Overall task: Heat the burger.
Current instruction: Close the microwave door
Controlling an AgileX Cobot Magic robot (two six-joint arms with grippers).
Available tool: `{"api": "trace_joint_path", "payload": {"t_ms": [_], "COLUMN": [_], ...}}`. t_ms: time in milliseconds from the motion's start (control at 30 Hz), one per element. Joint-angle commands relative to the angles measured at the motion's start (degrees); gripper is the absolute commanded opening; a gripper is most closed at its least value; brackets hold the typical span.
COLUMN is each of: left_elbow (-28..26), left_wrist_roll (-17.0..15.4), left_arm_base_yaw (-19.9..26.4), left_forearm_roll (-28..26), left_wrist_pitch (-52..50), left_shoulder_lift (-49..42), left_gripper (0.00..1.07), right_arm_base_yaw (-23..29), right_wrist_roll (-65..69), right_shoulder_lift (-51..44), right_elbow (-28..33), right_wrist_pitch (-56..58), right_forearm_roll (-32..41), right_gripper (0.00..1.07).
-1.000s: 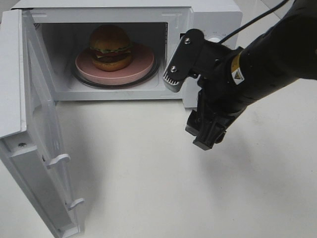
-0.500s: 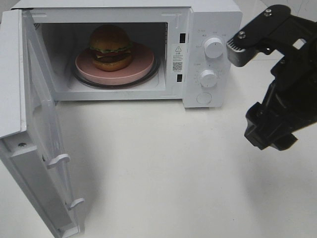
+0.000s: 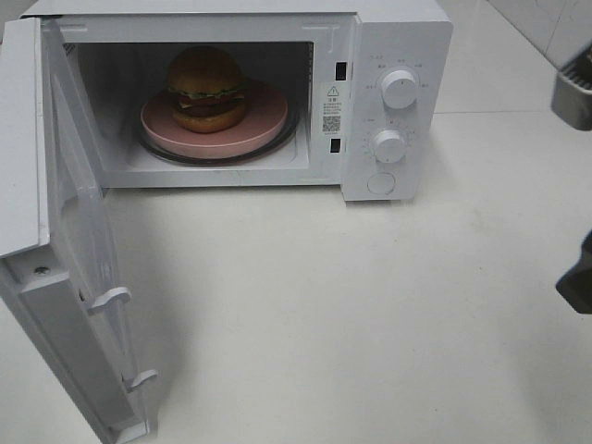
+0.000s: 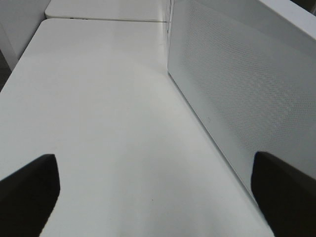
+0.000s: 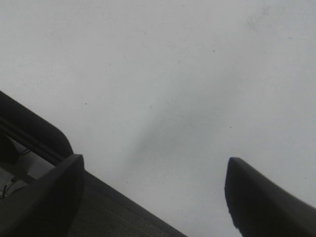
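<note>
The burger (image 3: 206, 85), golden bun over lettuce and a dark patty, sits on a pink plate (image 3: 264, 116) inside the white microwave (image 3: 398, 37). The microwave's door (image 3: 79, 277) stands wide open on the left. In the left wrist view my left gripper (image 4: 155, 197) is open and empty over the white table, next to the door's perforated outer face (image 4: 237, 98). My right gripper (image 5: 153, 192) is open with nothing between its fingers, over bare table. Only bits of the right arm (image 3: 578, 282) show at the right edge of the high view.
The microwave's two dials (image 3: 400, 89) and a round button (image 3: 380, 183) are on its right panel. The white table (image 3: 324, 314) stretches in front of the oven. A dark edge (image 5: 98, 207) shows under the right gripper.
The right arm has pulled away to the right from the microwave's front and has almost left the high view. Burger, plate and door have not moved.
</note>
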Motion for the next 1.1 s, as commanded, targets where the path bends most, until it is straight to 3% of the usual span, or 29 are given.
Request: {"api": "trace_joint_path", "payload": {"t_ms": [33, 200, 467, 900, 1100], "left_elbow": [-0.1, -0.1, -0.1, -0.1, -0.1], "left_wrist_roll": [-0.1, -0.1, -0.1, -0.1, -0.1], "left_arm_base_yaw": [-0.3, -0.3, -0.3, -0.3, -0.3], "left_forearm_roll": [0.0, 0.0, 0.0, 0.0, 0.0], "left_wrist_pitch": [-0.5, -0.5, -0.5, -0.5, -0.5], "left_shoulder_lift": [-1.0, -1.0, -1.0, -1.0, -1.0], "left_gripper": [0.98, 0.98, 0.98, 0.98, 0.98], "right_arm_base_yaw": [-0.3, -1.0, -10.8, -20.5, -28.0], "right_wrist_roll": [1.4, 4.8, 3.5, 0.3, -3.6], "right_shoulder_lift": [-4.2, -8.5, -18.5, -33.7, -44.7], "right_elbow": [3.1, 8.3, 15.6, 17.9, 18.0], "right_wrist_pitch": [0.5, -0.1, -7.0, -5.0, -5.1], "right_forearm_roll": [-0.3, 0.1, 5.6, 6.1, 8.7], "right_gripper": [0.76, 0.76, 0.76, 0.76, 0.76]}}
